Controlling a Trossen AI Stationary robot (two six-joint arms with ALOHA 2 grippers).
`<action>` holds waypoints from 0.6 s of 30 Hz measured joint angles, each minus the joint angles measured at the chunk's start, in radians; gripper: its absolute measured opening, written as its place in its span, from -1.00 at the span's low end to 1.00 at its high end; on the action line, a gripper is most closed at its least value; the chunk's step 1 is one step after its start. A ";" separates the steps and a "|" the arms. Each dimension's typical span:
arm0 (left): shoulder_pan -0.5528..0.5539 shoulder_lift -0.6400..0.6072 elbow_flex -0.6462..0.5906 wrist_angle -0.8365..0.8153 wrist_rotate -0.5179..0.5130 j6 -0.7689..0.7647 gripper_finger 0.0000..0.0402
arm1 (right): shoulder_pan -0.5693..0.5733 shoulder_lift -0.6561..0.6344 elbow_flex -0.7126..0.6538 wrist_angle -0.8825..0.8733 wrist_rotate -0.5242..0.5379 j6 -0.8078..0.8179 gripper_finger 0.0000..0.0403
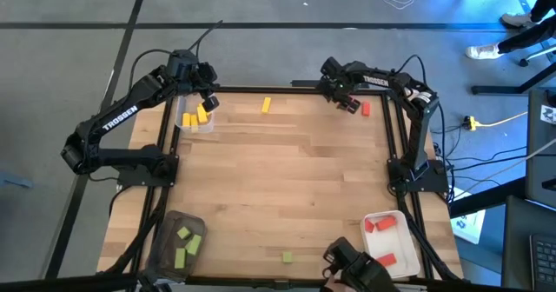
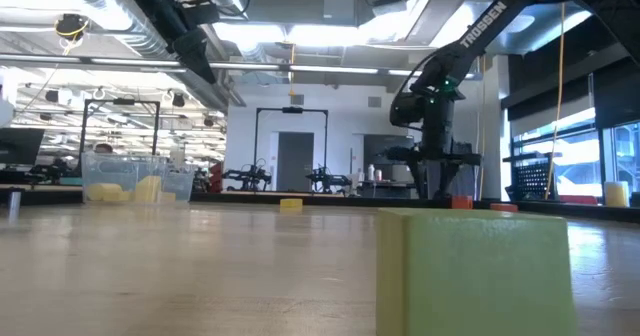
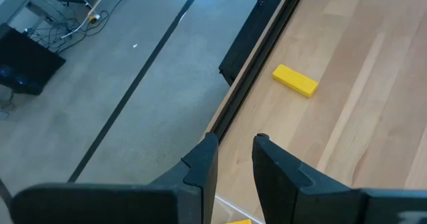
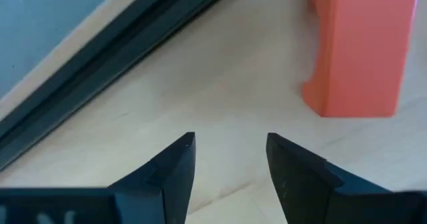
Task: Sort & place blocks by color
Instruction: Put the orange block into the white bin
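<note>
Setting: wooden surface (image 1: 278, 179) in a black frame, grey floor around it, an open workshop hall behind.

Sorted stock: yellow blocks (image 1: 196, 118) in the clear tray (image 1: 182, 109) at the far left corner; green blocks (image 1: 186, 242) in the dark tray (image 1: 167, 227) near left; red blocks (image 1: 380, 226) in the white tray (image 1: 395, 240) near right.

Loose stock: one yellow block (image 1: 267, 105) at the far edge; two red blocks (image 1: 366, 109) at the far right; one green block (image 1: 287, 257) at the near edge.

Right gripper (image 1: 350, 105): low over the surface, just beside one red block, jaws parted and empty.

Left gripper (image 1: 209, 102): above the clear tray, jaws narrowly parted, empty.

Risks, as judged:
- That red block lies off to one side of the right jaws, not between them; closing from here would likely clip a corner and push it away.
- It sits near the frame rail, so a nudge could lodge it there.
- The left jaws' narrow gap may not admit the yellow block.
</note>
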 joint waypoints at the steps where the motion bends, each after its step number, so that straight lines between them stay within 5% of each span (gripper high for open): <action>1: 0.000 0.000 0.000 0.000 0.000 0.000 -0.59 | 0.000 0.000 0.000 0.003 0.001 -0.001 -0.08; 18: 0.000 0.000 0.000 0.000 0.000 0.000 -0.59 | -0.018 0.000 0.038 0.046 -0.116 -0.232 -0.08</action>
